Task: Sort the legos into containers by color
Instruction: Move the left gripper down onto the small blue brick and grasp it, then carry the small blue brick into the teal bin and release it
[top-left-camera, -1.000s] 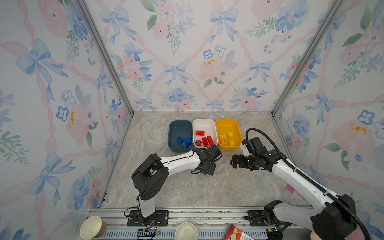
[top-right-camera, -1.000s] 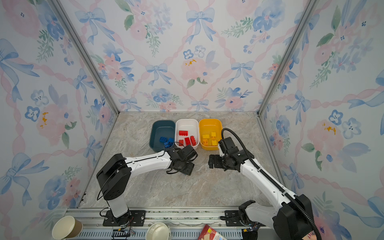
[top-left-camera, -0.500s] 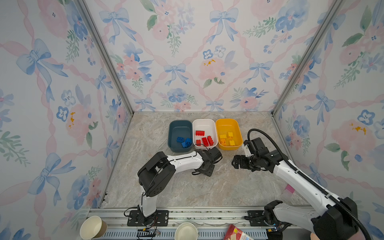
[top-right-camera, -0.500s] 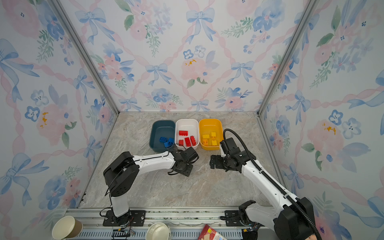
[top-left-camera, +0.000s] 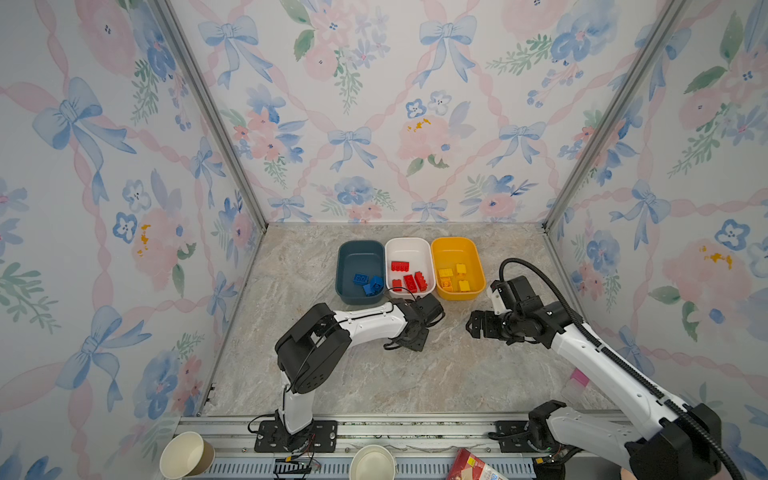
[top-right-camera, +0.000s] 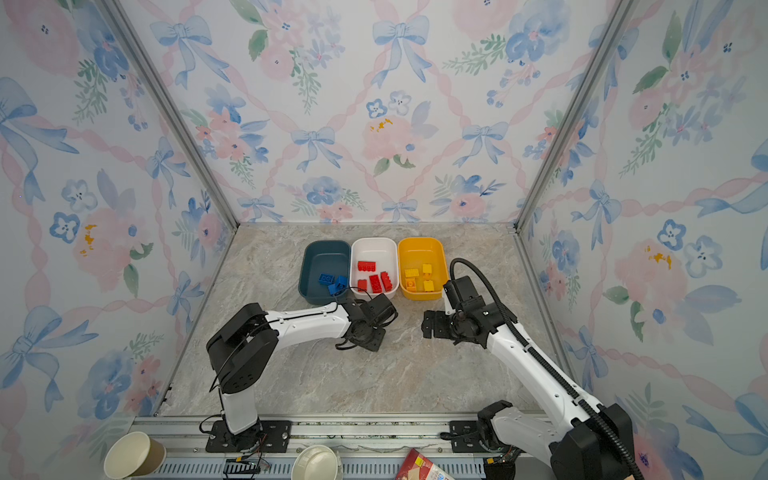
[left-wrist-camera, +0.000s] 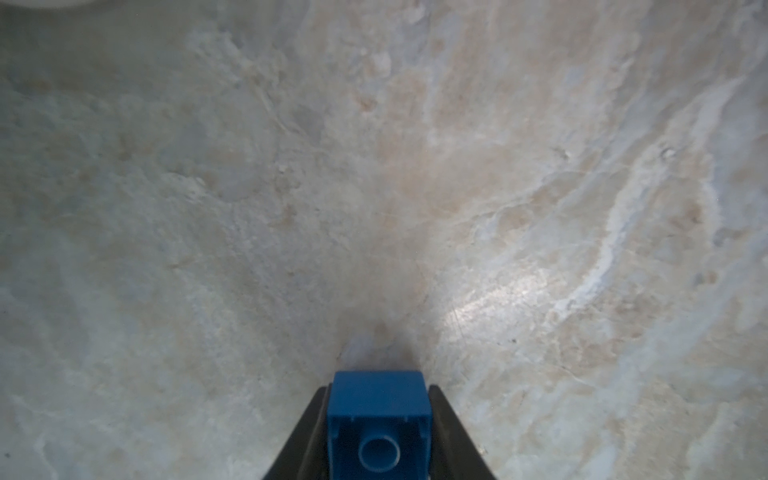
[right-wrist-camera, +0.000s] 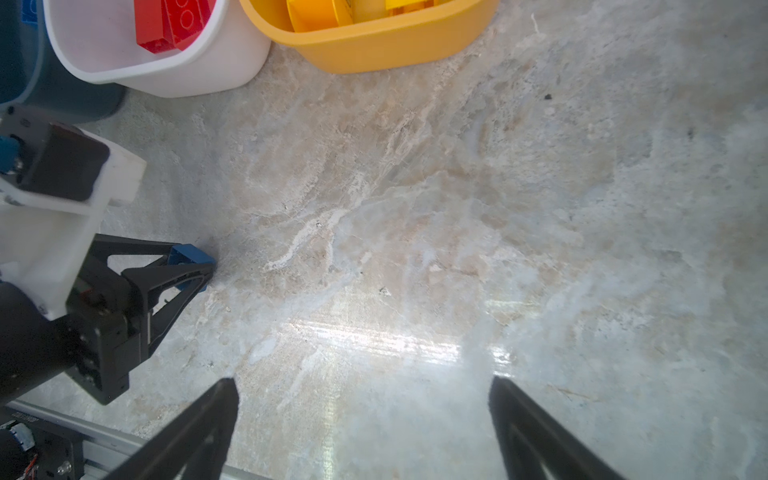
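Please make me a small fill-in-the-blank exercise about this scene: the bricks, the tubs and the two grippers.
1. The brick in the left gripper is ____ in colour.
2. The white tub holds only ____ bricks.
3. The right gripper is ____ and holds nothing.
4. The white tub stands between the dark blue tub and the ____ tub.

Missing words: blue; red; open; yellow.

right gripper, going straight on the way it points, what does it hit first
Probably the bare table: the right wrist view shows only marble ahead of the open right gripper. The left gripper with its blue brick sits off to one side.
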